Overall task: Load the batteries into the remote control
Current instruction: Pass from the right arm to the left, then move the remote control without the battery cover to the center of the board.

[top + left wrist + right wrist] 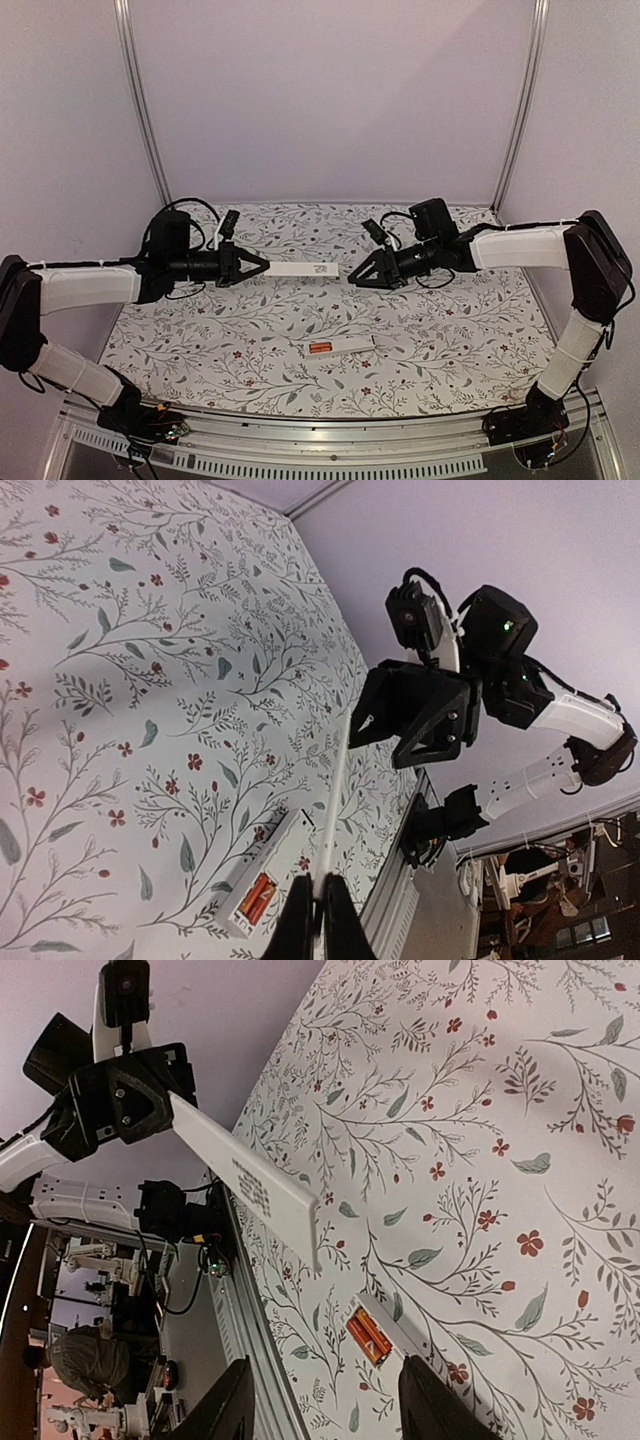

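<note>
Item inspected: the slim white rectangular plastic remote control (352, 344). It lies flat on the floral-patterned tablecloth (450, 340) at lower centre of the top view, well apart from both my grippers. Its compartment is uncovered at the left end. The two small orange-red cylindrical batteries (320, 347) sit in it side by side, lengthwise to the body.

Long axis: left to right across the top view, with the right end slightly higher in the frame. The battery end points left.

Left gripper (265, 266): my jaws are clamped on one end of a thin white flat plastic plate (305, 269). The plate is held roughly level, its free end pointing right toward my other arm. There is dark print near that free end, too small to read.

Right gripper (353, 276): my jaws stand wide apart with nothing between them, as the right wrist view confirms. The tips sit just beside the plate's free end; they do not touch it.

Obstructions:
- In the right wrist view, the remote's far end is hidden behind one finger (440, 1405) at the bottom of the frame.
- In the left wrist view, the plate shows edge-on as a thin line, and my closed fingertips are cut off by the bottom edge.
</note>
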Controlling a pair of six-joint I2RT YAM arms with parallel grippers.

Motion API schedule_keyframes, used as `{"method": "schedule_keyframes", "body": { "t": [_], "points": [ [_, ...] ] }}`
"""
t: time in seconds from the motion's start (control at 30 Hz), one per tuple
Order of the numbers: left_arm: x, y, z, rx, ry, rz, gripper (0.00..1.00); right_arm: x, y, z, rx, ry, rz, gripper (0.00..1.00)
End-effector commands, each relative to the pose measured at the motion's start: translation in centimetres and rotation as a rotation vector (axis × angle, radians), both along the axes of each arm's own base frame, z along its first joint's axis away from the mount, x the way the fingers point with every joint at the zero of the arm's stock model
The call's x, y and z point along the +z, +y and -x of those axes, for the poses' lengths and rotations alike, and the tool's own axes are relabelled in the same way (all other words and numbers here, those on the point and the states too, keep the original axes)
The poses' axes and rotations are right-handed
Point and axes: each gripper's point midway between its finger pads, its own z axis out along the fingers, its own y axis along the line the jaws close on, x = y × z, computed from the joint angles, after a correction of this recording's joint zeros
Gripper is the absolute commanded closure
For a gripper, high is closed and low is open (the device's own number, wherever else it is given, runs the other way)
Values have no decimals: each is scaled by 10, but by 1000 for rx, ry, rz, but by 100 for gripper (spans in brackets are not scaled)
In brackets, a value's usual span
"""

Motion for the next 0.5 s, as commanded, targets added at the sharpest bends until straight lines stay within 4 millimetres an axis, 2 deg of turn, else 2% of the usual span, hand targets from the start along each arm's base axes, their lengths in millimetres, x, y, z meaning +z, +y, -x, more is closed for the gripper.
{"method": "schedule_keyframes", "body": {
  "t": [0.0, 0.1, 0.23, 0.33, 0.47],
  "points": [
    [14, 17, -9, 78, -7, 42, 100, -21, -26, 6, 30, -181, 262, 48],
    [16, 39, -19, 178, 22, 56, 100, -33, -32, 19, 97, -333, 415, 44],
    [27, 65, -28, 279, 28, 58, 100, -52, -18, 50, 269, -511, 556, 42],
    [31, 73, -29, 301, 28, 48, 100, -69, -12, 63, 359, -579, 640, 40],
    [30, 77, -30, 309, 34, 53, 100, -80, -6, 71, 427, -667, 717, 38]
  ]
}}
